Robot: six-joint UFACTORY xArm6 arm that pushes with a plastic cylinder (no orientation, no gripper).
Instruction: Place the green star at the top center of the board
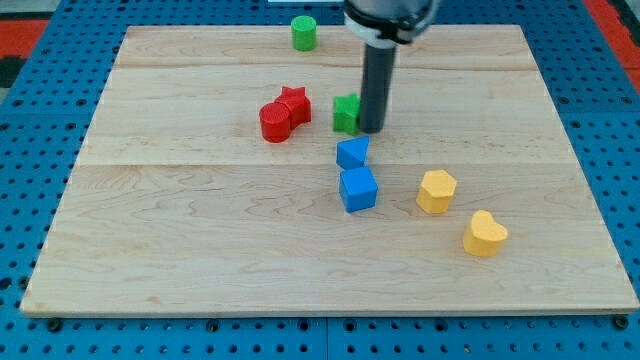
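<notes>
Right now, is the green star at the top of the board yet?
Not yet. Done: my tip has reached the green star and sits against its right side. In hand: the star is mid-board, right of the red star. Left: push it up to the top centre, near the green cylinder.

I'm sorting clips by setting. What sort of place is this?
Probably a robotics lab bench: a wooden board on a blue perforated base, small blocks like the green star, and my tip beside it.
</notes>
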